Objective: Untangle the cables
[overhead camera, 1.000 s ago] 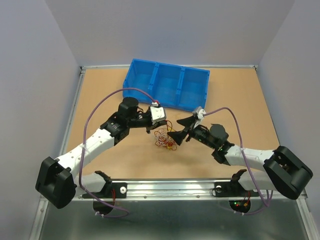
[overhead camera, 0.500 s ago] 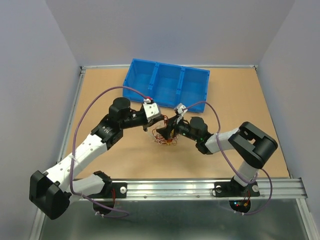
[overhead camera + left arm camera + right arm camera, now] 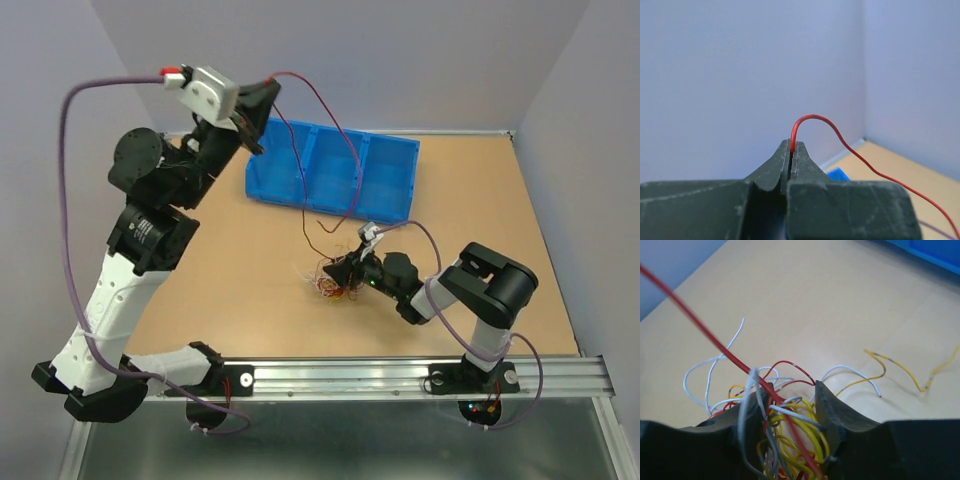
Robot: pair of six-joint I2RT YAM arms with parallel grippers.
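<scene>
My left gripper point(image 3: 270, 90) is raised high above the table's back left and is shut on a red cable point(image 3: 345, 145). In the left wrist view the red cable point(image 3: 815, 117) arcs out from between the closed fingertips of that gripper point(image 3: 791, 146). The cable runs down to a small clump of red, yellow and white cables point(image 3: 328, 282) on the table. My right gripper point(image 3: 342, 272) lies low at the clump. Its jaws point(image 3: 792, 392) press on either side of the tangled cables point(image 3: 790, 427), and the taut red cable crosses between them.
A blue three-compartment bin point(image 3: 340, 134) stands at the back centre of the brown table. A loose yellow cable point(image 3: 910, 372) lies apart behind the clump. Grey walls close in on three sides.
The left arm has swung up and back from the clump, drawing the red cable out long. The right gripper has come down onto the clump and its jaws have narrowed around it.
</scene>
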